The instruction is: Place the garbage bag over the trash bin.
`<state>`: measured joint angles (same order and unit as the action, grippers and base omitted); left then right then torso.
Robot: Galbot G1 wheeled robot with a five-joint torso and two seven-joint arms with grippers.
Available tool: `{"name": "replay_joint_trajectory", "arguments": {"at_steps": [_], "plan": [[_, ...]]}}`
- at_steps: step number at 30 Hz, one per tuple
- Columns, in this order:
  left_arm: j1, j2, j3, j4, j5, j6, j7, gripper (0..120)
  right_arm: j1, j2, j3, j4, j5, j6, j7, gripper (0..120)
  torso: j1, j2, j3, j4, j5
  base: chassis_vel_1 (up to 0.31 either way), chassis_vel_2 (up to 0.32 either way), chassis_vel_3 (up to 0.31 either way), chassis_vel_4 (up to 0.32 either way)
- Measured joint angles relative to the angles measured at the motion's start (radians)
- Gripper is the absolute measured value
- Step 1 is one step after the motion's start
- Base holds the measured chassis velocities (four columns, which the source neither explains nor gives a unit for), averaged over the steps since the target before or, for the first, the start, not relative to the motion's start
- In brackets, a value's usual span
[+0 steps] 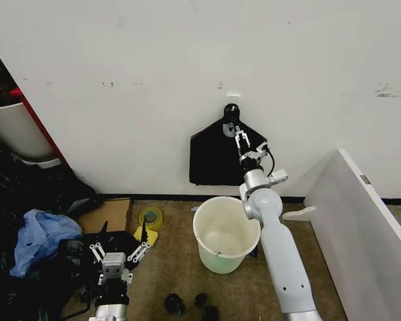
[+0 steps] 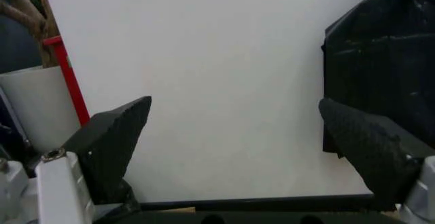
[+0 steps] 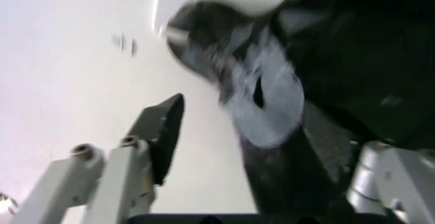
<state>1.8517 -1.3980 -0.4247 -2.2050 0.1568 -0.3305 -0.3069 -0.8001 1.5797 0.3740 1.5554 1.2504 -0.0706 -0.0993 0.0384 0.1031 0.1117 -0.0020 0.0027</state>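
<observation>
The trash bin [image 1: 220,242], a cream-white round bucket, stands open on the floor by the wall. Above it a flat black garbage bag hangs on the wall from a hook, also seen in the left wrist view [image 2: 380,56]. My right gripper [image 1: 238,136] reaches up to the bag's knotted top [image 3: 265,91], open, with the knot between its fingers [image 3: 165,132]. My left gripper [image 1: 119,251] is low at the left of the bin, open and holding nothing, its pads [image 2: 119,132] facing the wall. The garbage bag is in view.
A larger white plant pot with a red bar [image 1: 13,130] stands at the far left. On the floor lie a blue plastic bag [image 1: 37,237], dark clutter, cardboard [image 1: 110,214], a yellow tape roll [image 1: 149,217] and small black items [image 1: 194,304]. A white board [image 1: 361,227] slants at the right.
</observation>
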Motion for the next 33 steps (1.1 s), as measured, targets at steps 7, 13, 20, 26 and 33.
{"name": "replay_joint_trajectory", "arguments": {"at_steps": [7,13,20,26,33], "plan": [[0.005,-0.017,0.002,-0.009,0.0,0.003,-0.005,98,0.009,0.021,-0.014,-0.002,-0.033,0.003,-0.001,32,0.0,0.0,0.0,0.0,0.0,0.0,0.0,0.0,0.0],[0.013,-0.019,0.002,-0.023,0.002,0.002,-0.007,98,0.01,0.022,-0.011,0.002,-0.038,0.013,0.005,12,0.0,0.0,0.0,0.0001,0.0,0.0,0.0,0.0,0.0],[0.017,-0.028,0.008,-0.04,-0.002,0.003,-0.007,98,-0.003,-0.002,0.003,-0.003,-0.035,0.022,0.011,0,0.0,0.0,0.0,-0.0001,0.0001,0.0,0.0,0.0,0.0],[0.016,-0.029,0.017,-0.038,0.002,0.003,-0.006,98,-0.05,-0.012,-0.01,0.032,-0.068,0.024,0.014,0,0.0,0.0,0.0,0.0001,0.0,0.0,0.0,0.0,0.0],[0.006,-0.028,0.025,-0.023,0.007,0.003,-0.006,98,-0.264,-0.064,-0.085,0.208,-0.278,0.038,0.006,0,0.0,0.0,0.0,0.0001,0.0001,0.0,0.0,0.0,0.0]]}}
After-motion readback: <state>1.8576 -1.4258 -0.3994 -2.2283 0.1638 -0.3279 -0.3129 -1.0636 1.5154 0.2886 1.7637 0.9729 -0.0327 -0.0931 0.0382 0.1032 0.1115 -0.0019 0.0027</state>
